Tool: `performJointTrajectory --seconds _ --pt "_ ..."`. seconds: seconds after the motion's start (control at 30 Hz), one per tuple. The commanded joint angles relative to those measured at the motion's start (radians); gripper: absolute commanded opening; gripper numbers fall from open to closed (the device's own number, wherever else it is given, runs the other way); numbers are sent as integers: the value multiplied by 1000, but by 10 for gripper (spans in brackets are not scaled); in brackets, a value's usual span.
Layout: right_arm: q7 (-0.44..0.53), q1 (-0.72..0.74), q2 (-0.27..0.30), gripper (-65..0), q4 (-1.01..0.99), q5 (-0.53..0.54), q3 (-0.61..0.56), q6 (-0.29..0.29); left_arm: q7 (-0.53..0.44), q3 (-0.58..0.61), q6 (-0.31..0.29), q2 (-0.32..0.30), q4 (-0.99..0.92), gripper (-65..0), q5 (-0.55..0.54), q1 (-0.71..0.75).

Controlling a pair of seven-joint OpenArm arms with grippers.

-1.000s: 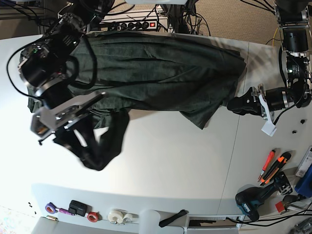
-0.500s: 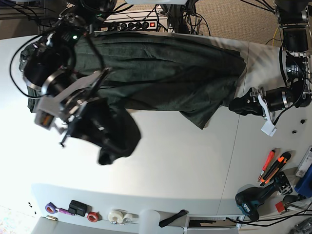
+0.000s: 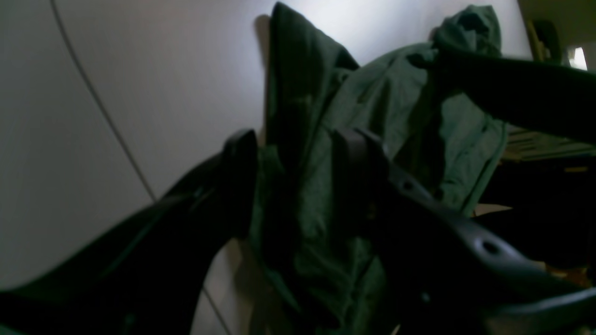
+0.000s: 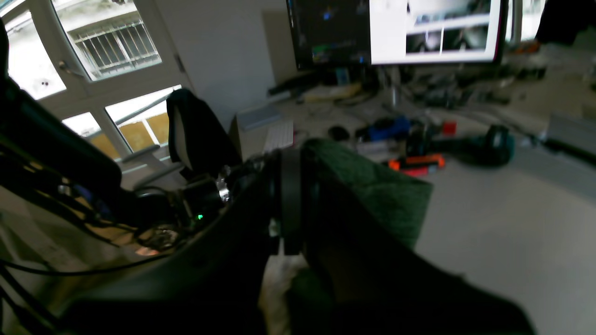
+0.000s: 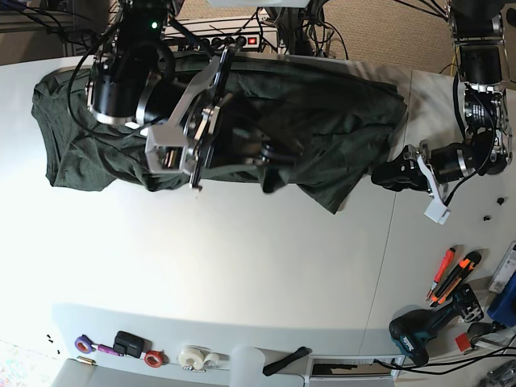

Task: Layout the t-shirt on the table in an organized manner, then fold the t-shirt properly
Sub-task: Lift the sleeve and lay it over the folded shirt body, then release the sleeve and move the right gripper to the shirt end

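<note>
Across the far half of the white table (image 5: 266,266) sprawls the dark green t-shirt (image 5: 322,121), the right gripper (image 4: 298,195) shut and empty high over its middle, while the left gripper (image 3: 298,186) straddles the right-hand edge, jaws apart.

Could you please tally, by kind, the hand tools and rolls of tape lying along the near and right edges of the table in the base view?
Orange-handled cutters or pliers: 2
Cordless drill: 1
Tape rolls (purple, red, white): 3
Total: 6
</note>
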Motion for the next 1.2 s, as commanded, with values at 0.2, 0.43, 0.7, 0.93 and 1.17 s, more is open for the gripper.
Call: performJointTrajectory --seconds 0.2,0.43,0.7,0.93,1.17 --pt "38 -59 -3 -650 14 -138 -41 8 -32 -8 -5 -17 14 -397 -26 -22" --pt "185 -67 -3 -650 14 -510 -214 8 -32 -8 -5 -18 14 -397 -29 -22" --pt "381 28 -3 -650 -241 -722 -380 8 -29 -8 -5 -19 14 -397 -27 -47" --pt "380 128 -3 -650 -428 -801 -508 8 -38 -8 -5 -18 14 -397 -7 -78" --pt "441 137 -3 -650 -579 -830 -540 8 -59 -8 -5 10 14 -397 9 -119"
